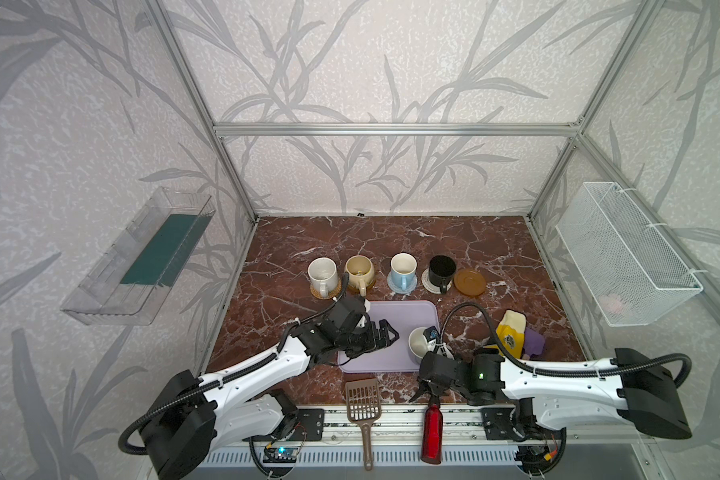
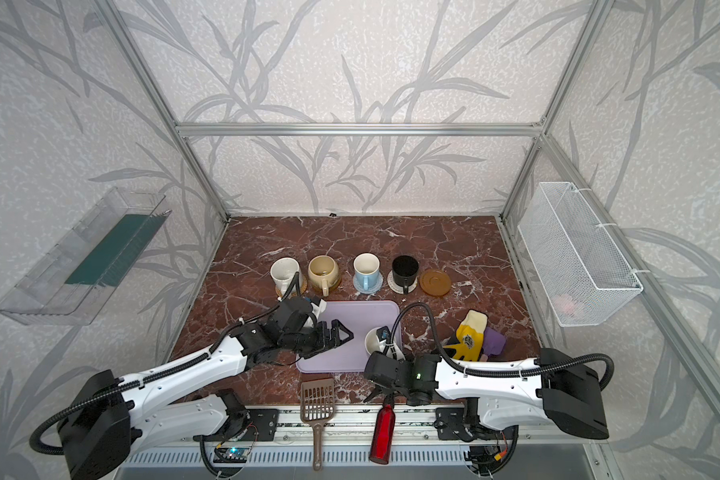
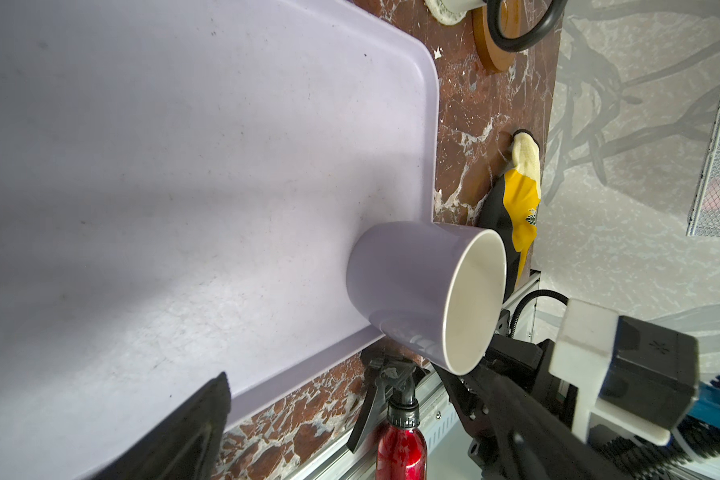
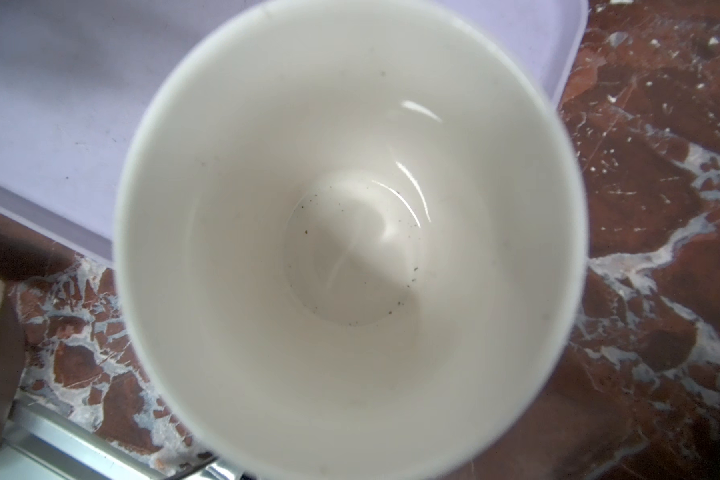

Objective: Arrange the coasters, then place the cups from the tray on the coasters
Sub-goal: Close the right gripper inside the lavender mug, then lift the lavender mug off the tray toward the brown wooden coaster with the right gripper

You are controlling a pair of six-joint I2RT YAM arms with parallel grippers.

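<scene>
The left hand (image 1: 388, 335) hovers over the near-left part of the lavender tray (image 1: 395, 309) with its jaws spread wide, holding nothing. Beyond it a row runs across the marble desk (image 1: 495, 249): white mug (image 1: 323, 274) on the rattan coaster (image 1: 326, 295), beige mug (image 1: 359, 270) on an amber coaster (image 1: 374, 284), light-blue mug (image 1: 403, 268) on the blue rope coaster (image 1: 391, 285), black mug (image 1: 441, 270) on the cream rope coaster (image 1: 427, 283), then a bare amber coaster (image 1: 469, 282). Right of the left hand, at the tray's near-right corner, is the lavender mug (image 1: 416, 345), white inside. The right hand (image 1: 429, 349) is closed on the mug's near side, its fingers hidden behind the rim; its wrist view looks straight down into the mug.
</scene>
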